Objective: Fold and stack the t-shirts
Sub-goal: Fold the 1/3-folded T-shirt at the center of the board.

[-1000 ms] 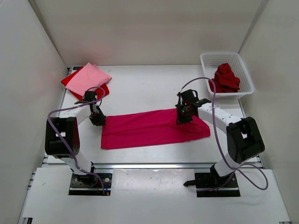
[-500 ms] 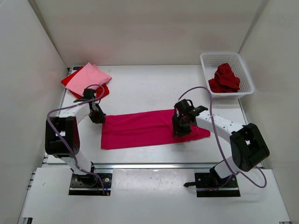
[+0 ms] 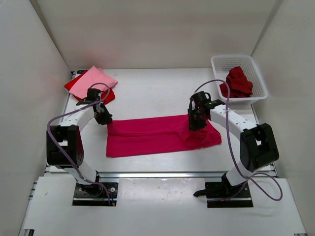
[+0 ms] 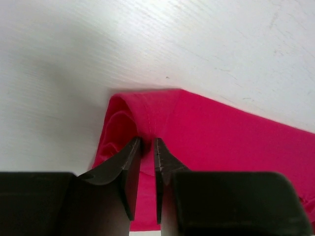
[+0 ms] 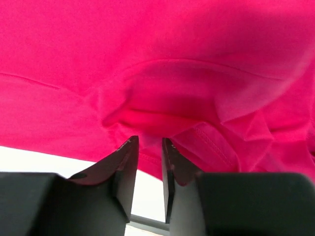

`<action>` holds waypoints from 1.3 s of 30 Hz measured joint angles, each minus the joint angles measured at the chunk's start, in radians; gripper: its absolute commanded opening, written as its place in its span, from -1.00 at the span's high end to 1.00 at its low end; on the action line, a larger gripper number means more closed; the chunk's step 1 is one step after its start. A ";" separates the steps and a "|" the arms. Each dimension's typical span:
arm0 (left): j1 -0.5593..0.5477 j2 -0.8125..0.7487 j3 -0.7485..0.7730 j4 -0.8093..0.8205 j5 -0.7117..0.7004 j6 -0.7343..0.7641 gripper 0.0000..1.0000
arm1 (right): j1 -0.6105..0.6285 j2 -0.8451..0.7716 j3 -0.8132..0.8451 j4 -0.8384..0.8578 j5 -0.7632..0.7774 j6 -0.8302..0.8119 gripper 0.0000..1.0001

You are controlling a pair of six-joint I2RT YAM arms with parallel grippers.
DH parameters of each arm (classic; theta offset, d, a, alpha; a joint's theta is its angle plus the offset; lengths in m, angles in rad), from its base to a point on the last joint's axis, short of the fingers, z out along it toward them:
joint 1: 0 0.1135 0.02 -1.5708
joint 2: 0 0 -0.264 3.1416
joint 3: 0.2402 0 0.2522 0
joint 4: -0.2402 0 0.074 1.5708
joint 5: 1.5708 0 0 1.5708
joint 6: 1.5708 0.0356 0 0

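Top external view shows the magenta shirt (image 3: 152, 135) lying across the table (image 3: 147, 93), its ends under the slightly open left gripper (image 3: 105, 119) and right gripper (image 3: 193, 126), where a shallow bite could slip mid-fold.

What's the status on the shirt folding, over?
Left end effector slightly open over magenta t-shirt corner. Right end effector slightly open over its raised fold. Nothing in the way.

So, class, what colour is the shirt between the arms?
The shirt is magenta; top external view shows it best.
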 measured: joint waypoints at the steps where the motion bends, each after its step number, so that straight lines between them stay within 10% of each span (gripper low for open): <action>1: 0.003 0.000 -0.003 0.000 0.002 0.001 0.37 | 0.002 0.016 -0.007 0.004 0.000 -0.008 0.46; 6: 0.053 0.001 -0.041 -0.013 -0.013 0.003 0.12 | 0.002 0.029 -0.049 0.022 -0.010 -0.024 0.47; 18: 0.006 0.005 -0.013 -0.060 -0.084 -0.024 0.28 | 0.082 0.011 -0.200 0.053 -0.045 0.005 0.99; 24: -0.189 -0.053 0.005 -0.037 -0.055 -0.058 0.25 | 0.097 -0.096 -0.193 0.017 -0.040 0.042 0.40; 39: -0.212 -0.121 -0.106 0.032 0.047 -0.101 0.26 | -0.114 -0.132 -0.328 0.296 -0.280 0.302 0.30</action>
